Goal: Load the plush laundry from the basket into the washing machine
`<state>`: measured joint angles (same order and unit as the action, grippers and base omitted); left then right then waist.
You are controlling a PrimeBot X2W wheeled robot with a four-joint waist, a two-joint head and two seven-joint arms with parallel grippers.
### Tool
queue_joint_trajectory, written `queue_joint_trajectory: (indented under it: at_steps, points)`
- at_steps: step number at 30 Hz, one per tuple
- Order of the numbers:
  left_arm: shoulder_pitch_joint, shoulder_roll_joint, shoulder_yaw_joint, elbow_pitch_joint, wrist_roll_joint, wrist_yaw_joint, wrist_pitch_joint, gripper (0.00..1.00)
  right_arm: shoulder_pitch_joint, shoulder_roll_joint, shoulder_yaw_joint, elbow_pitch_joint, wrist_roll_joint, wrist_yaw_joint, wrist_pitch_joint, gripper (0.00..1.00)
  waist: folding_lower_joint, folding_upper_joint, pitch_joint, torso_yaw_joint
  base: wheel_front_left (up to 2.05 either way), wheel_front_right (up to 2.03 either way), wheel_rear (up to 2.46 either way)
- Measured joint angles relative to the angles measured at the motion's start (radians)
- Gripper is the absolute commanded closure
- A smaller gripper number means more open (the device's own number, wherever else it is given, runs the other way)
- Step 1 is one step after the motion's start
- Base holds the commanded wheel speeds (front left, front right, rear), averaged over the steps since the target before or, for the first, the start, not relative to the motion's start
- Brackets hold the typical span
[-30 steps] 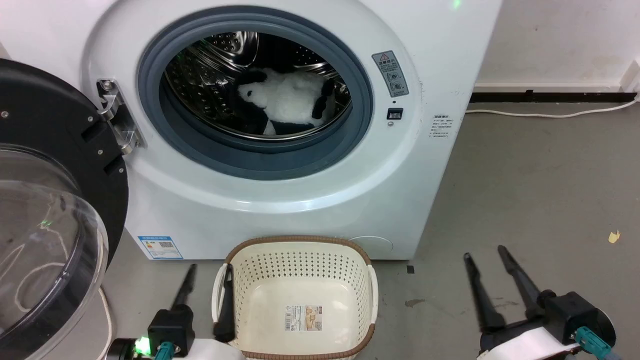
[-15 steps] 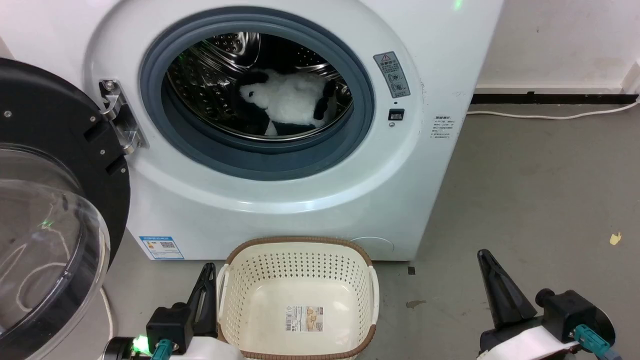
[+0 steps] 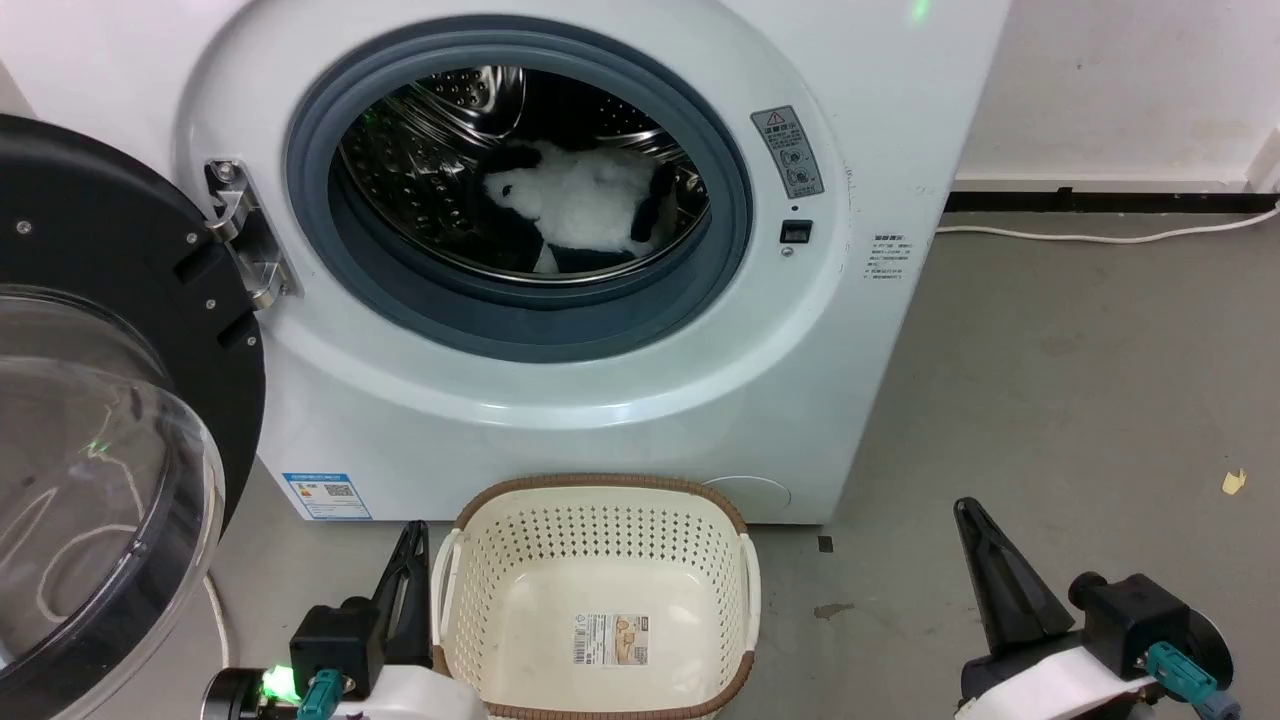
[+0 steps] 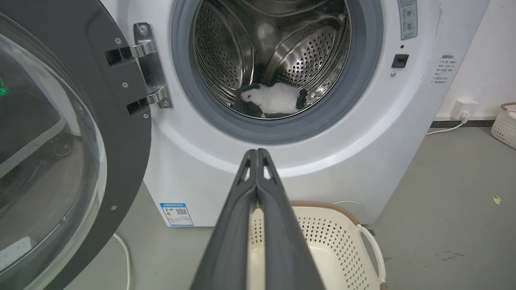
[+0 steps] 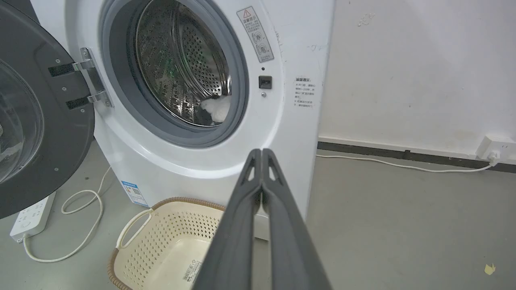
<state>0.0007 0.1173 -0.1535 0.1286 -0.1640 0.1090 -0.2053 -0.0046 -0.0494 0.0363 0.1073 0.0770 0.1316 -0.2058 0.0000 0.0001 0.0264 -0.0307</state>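
The plush laundry (image 3: 585, 205), a white panda toy with black patches, lies inside the steel drum of the washing machine (image 3: 560, 400); it also shows in the drum as the plush laundry (image 4: 274, 98) and partly as the plush laundry (image 5: 215, 109). The cream basket (image 3: 600, 540) stands on the floor before the washer with just a label on its floor. My left gripper (image 3: 412, 530) is shut with nothing in it, beside the basket's left handle. My right gripper (image 3: 965, 508) is shut with nothing in it, over the floor to the basket's right. Both gripper tips, left gripper (image 4: 256, 151) and right gripper (image 5: 261, 151), are pressed together.
The washer's black-rimmed clear door (image 3: 90, 420) hangs wide open at the left. A white cable (image 3: 1100, 235) runs along the floor by the wall. A power strip (image 5: 32, 213) and its cord lie left of the basket. Another basket (image 4: 504, 125) stands at the far right.
Both grippers went from open to shut between one second and half a second ago. The head view has shifted slightly since then; the toy and basket have stayed put.
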Motion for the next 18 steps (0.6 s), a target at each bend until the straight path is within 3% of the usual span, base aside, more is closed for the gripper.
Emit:
queue_joint_trajectory:
  at_steps: [18]
  points:
    - [0.0, -0.009, 0.026, -0.024, 0.03, -0.022, 0.037, 1.0, 0.0, 0.0, -0.006, -0.019, -0.011, 0.0, 0.037, 1.0, 0.0, 0.0, -0.005, 0.006, 0.0, 0.0, 0.0]
